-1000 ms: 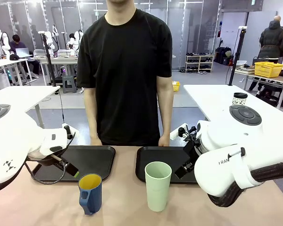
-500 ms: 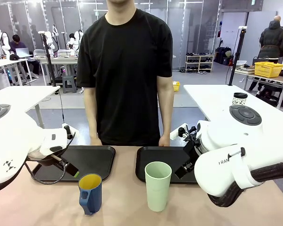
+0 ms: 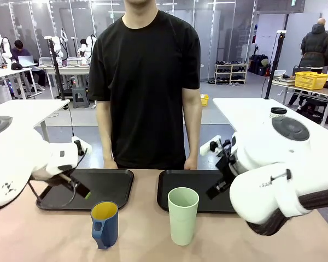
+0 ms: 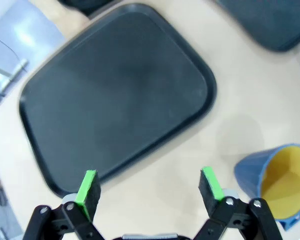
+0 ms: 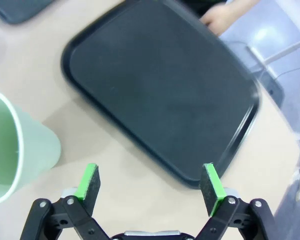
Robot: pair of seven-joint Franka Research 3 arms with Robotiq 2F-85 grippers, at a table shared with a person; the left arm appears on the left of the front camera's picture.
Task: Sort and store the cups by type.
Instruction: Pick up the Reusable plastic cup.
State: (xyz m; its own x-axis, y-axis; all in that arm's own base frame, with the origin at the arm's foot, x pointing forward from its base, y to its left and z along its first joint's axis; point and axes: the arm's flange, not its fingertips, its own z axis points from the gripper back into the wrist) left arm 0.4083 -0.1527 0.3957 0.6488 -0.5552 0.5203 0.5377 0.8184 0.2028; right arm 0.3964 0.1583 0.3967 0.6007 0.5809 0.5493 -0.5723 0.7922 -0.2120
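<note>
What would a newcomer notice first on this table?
Two cups stand near the front of the tan table: a tall mint-green tumbler in the middle and a dark blue mug with a yellow inside to its left. Behind them lie two black trays, the left tray and the right tray, and a person in a black T-shirt stands at the far edge.

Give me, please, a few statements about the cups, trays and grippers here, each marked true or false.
1. The mug and the tumbler stand upright on the table. True.
2. The mug sits on the left tray. False: it stands on the table, nearer the robot than that tray.
3. The left gripper is open. True.
4. The right gripper grips the tumbler. False: it is open, apart from the tumbler.
5. The mug's inside is yellow. True.
</note>
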